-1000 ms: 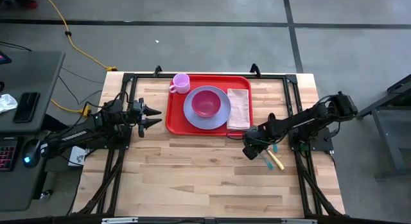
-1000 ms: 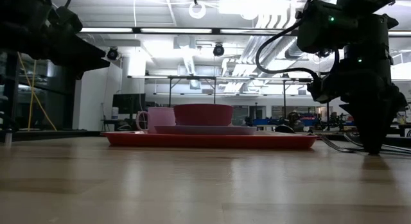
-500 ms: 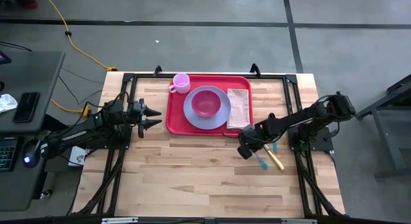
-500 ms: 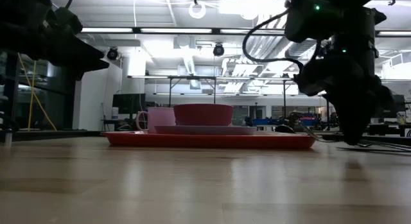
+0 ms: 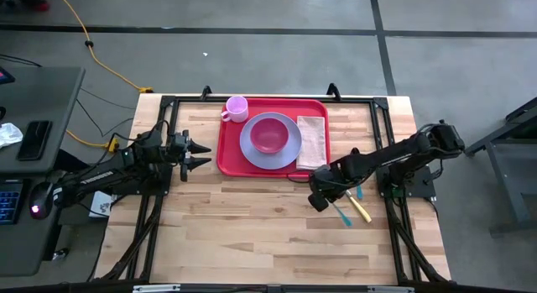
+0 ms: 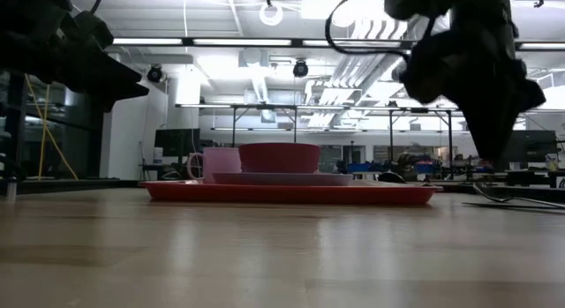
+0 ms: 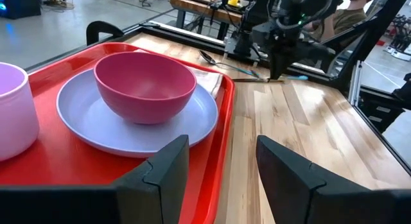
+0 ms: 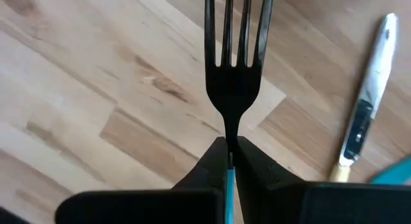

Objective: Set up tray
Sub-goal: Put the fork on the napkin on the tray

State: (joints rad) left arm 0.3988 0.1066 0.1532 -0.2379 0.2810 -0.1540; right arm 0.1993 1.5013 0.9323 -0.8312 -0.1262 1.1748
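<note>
While right gripper (image 8: pixel 230 161) pinches fork (image 8: pixel 235 57), handle mostly hidden, left gripper (image 7: pixel 221 163) wide beside tray (image 7: pixel 221 131)

No legible txt, labels or nos. anywhere.

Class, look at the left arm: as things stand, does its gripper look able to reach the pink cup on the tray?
Probably yes. The left gripper hangs open beside the tray, facing it, and the pink cup stands at the tray's far-left corner with nothing between them.
</note>
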